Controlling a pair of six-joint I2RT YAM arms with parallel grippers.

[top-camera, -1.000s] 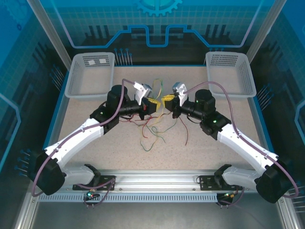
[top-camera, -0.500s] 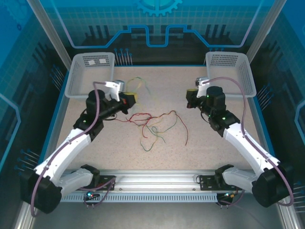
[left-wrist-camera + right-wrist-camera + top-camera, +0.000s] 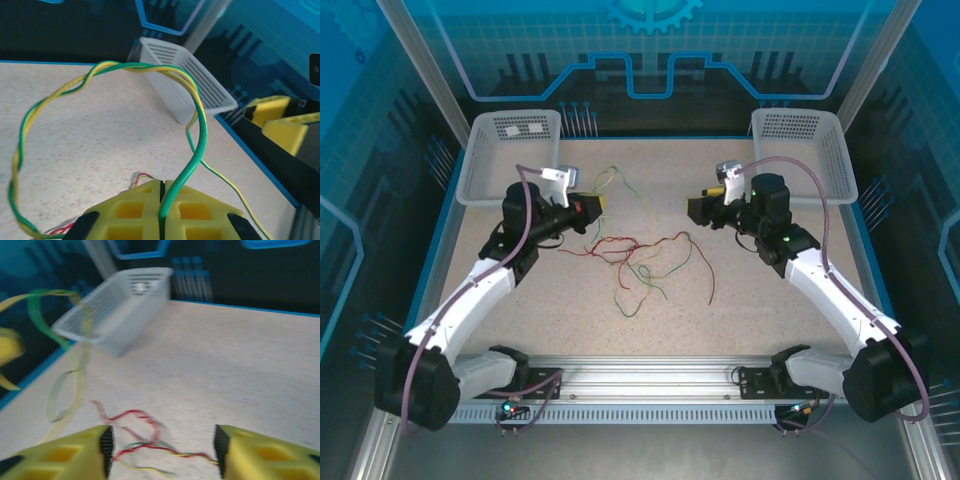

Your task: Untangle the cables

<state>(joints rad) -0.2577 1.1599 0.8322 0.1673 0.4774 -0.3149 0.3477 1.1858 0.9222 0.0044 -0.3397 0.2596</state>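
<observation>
- Top external view: a speckled beige tabletop [image 3: 770, 310] edged in blue, enclosed by blue patterned walls [image 3: 640, 50].
- White mesh left basket [image 3: 510, 160] and right basket [image 3: 805, 150] sit at its far corners.
- Cables [image 3: 640, 265], red, green and yellow, lie tangled mid-tabletop.
- Left hand [image 3: 592, 205] is clenched on a twisted green-yellow pair [image 3: 195, 115] that loops upward.
- Right hand [image 3: 698, 207] is released, holding nothing.

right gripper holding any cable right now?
No: the right gripper is open with nothing between its jaws; the cables lie on the table beyond it.
</observation>
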